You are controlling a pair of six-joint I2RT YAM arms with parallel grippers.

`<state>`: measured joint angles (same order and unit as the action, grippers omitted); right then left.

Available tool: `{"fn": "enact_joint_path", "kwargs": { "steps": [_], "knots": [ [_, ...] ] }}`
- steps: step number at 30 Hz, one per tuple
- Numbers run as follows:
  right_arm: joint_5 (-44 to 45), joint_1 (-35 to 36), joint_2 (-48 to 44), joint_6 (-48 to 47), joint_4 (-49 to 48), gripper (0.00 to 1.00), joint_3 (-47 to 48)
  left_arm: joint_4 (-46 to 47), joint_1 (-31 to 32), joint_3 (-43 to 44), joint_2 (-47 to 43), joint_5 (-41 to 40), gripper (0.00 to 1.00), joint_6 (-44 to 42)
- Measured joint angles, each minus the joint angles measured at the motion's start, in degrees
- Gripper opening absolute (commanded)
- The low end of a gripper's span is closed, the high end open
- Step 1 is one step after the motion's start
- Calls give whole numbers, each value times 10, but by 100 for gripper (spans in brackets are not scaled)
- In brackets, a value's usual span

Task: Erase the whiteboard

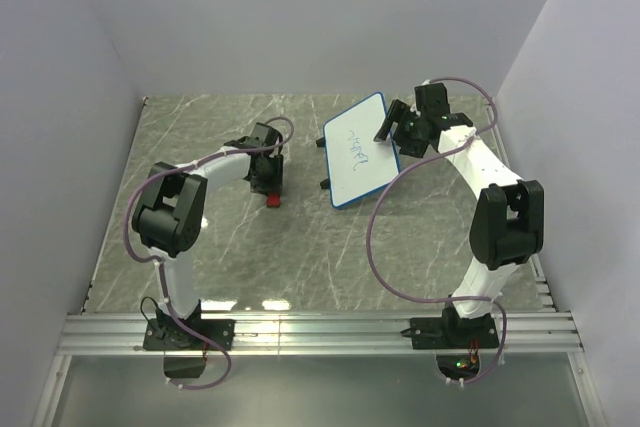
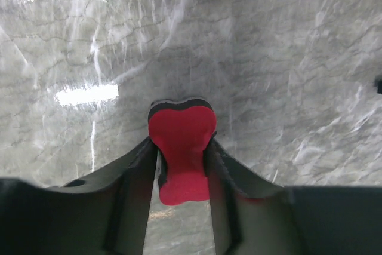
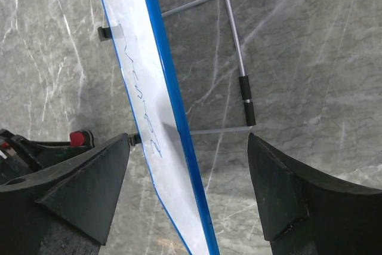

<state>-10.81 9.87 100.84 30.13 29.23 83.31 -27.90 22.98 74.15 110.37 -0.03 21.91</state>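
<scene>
On the marbled table (image 1: 300,257) the scribbled whiteboard (image 1: 356,152) stood tilted at the far right, its blue edge between my right gripper's (image 1: 389,131) spread jaws, while my left gripper (image 1: 268,187) pinched a small red block (image 2: 182,141).

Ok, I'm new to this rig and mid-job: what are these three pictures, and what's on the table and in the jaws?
You are looking at two robot arms bolted to the near edge of a marbled table. The wide picture comes from a fixed camera above and behind them. The other two come from a camera on each wrist, looking out between that arm's jaws. The left gripper has its jaws closed on a small red foam block. The right gripper is open, its jaws on either side of the blue edge of the whiteboard without touching it. The board is propped at a tilt on a wire stand and carries dark scribbles.
</scene>
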Motion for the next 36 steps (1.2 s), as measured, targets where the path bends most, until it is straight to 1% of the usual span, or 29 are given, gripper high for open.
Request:
{"fn": "enact_joint_path", "kwargs": {
  "steps": [4,5,8,10,13,14,15,16,17,19,20,22,23,29,33,36],
  "knots": [
    [1,-3,0,-1,0,84,0,2,2,0,1,0,27,-2],
    [1,-3,0,-1,0,83,0,2,2,1,1,0,19,-2],
    [1,-5,0,-2,0,82,0,0,3,5,3,0,7,-2],
    [1,-5,0,-3,0,80,0,-3,4,10,7,0,0,-2],
    [-2,-5,0,-6,0,68,0,-4,5,15,11,0,0,-2],
    [-3,-5,0,-6,0,60,-1,-3,5,15,11,1,0,-2],
    [-5,-5,0,-8,0,56,-1,-3,5,15,11,2,0,-2],
    [-8,-5,0,-9,0,49,-1,-4,5,16,11,3,0,-2],
    [-10,-5,0,-12,0,38,-1,-4,5,17,11,5,0,-2],
    [-14,-5,0,-15,0,29,-1,-9,5,26,13,20,0,-2],
    [-17,-5,0,-16,0,22,-1,-16,7,36,16,29,0,-2],
    [-32,-6,0,-18,-5,16,-2,-28,11,71,23,50,0,-2],
    [-41,-6,0,-16,-11,11,-2,-34,14,98,27,64,0,-3],
    [-54,-4,0,-17,-22,1,-2,-24,41,260,56,150,0,-9],
    [-54,-4,0,-17,-21,0,-2,0,65,356,94,213,0,-10],
    [-56,-4,0,-17,-21,0,-5,12,84,391,126,250,0,-4]
  ]
}}
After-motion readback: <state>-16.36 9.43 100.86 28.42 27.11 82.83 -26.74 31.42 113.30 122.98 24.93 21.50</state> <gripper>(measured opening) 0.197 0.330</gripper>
